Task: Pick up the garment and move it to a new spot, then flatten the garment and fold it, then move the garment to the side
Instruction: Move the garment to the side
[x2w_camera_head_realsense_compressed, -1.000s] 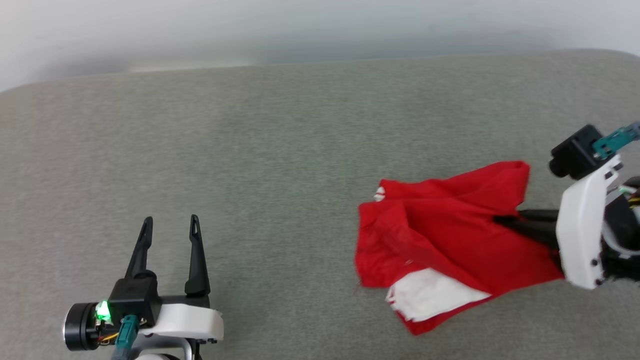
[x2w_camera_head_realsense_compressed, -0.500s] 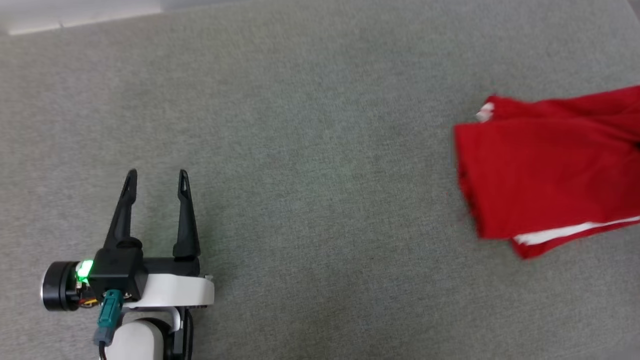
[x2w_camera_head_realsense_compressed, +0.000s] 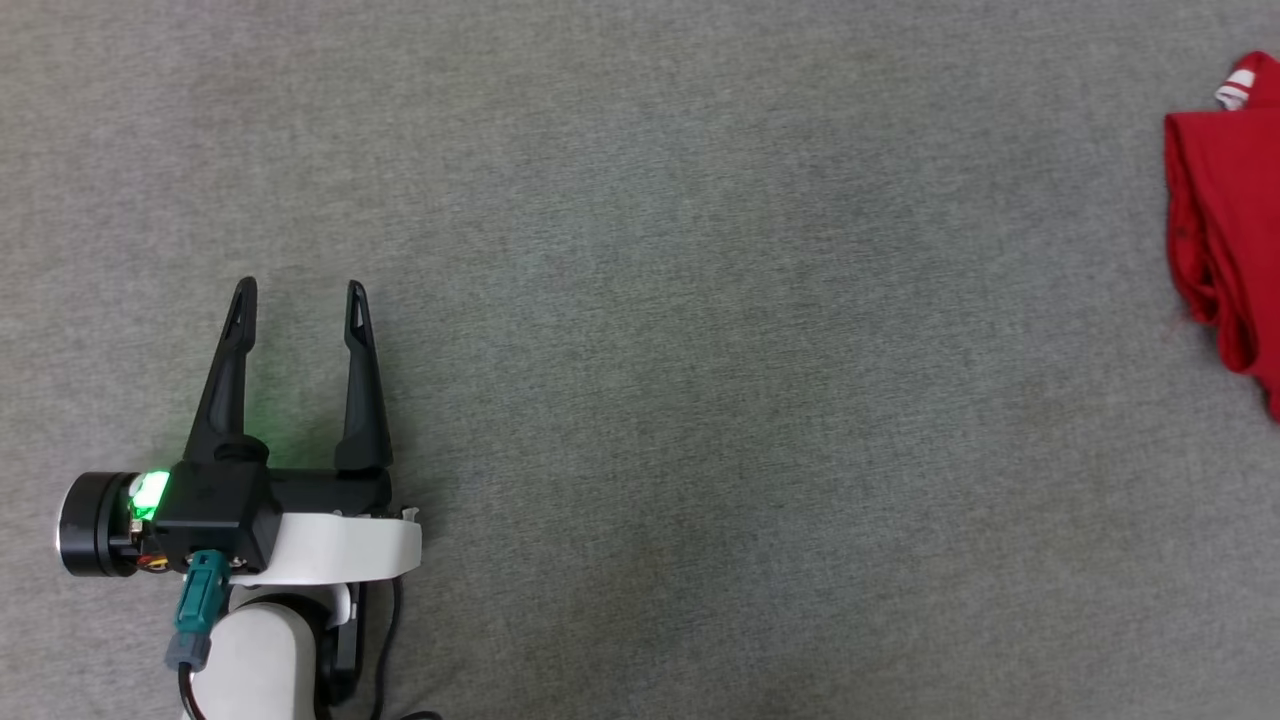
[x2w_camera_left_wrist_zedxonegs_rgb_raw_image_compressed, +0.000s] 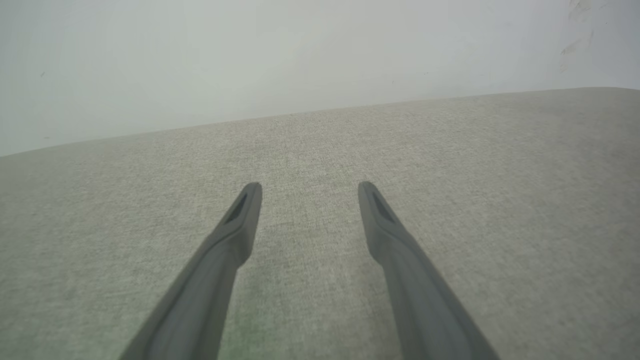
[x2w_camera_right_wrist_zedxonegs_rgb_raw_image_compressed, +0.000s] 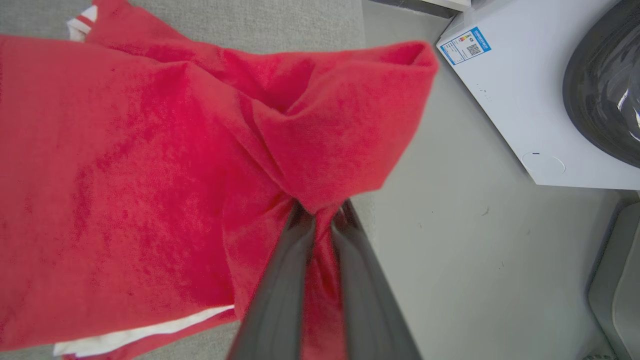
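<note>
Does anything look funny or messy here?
Yes. The red shirt is crumpled, bunched where the right gripper pinches it in shut jaws, and one corner pokes past the edge of the grey cushion over the floor.

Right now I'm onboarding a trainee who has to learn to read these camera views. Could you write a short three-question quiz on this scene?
1. True or false: the left hand is open and holds nothing.
2. Which hand is clamped on the garment? A: left hand. B: right hand. C: both.
3. Fill in: in the head view, the garment shows at the ___ edge of the picture.

Key: 1 true; 2 B; 3 right.
</note>
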